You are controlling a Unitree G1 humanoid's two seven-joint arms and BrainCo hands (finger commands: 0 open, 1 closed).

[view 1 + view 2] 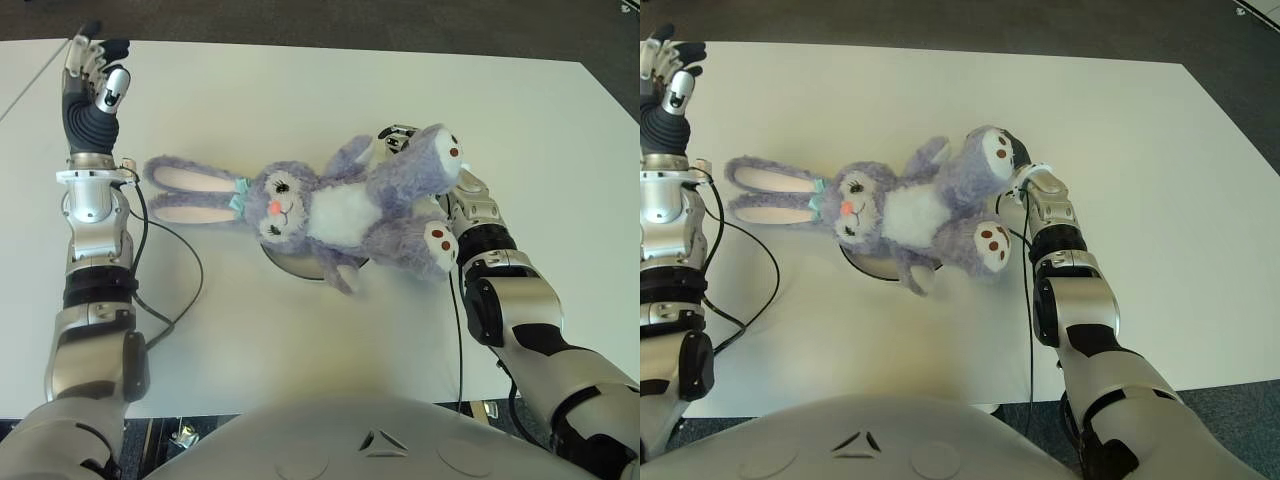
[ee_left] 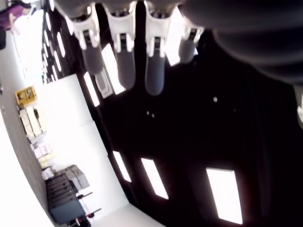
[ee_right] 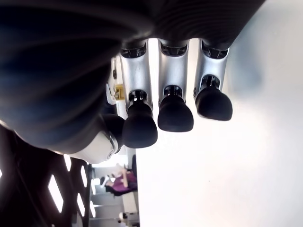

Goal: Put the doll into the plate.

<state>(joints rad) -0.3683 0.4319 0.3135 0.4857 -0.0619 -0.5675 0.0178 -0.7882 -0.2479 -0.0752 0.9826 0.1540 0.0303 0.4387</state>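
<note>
Doll (image 1: 330,205) lies across the plate (image 1: 300,268), ears hanging off toward the left hand (image 1: 95,85), which is raised, fingers spread, empty. Right hand (image 1: 1035,180) sits just behind the doll's legs, fingers relaxed, holding nothing. Judgement: withdraw clear without snagging the plush.

The left hand (image 2: 156,42) shows straight, empty fingers (image 2: 155,75) against dark ceiling lights (image 2: 224,194).

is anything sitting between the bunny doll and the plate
Nothing visible does. The doll already lies over the plate, covering most of it, with its ears reaching out over the table. The right hand shows beside the doll's feet; the left hand is raised, empty, far off on the left.
</note>
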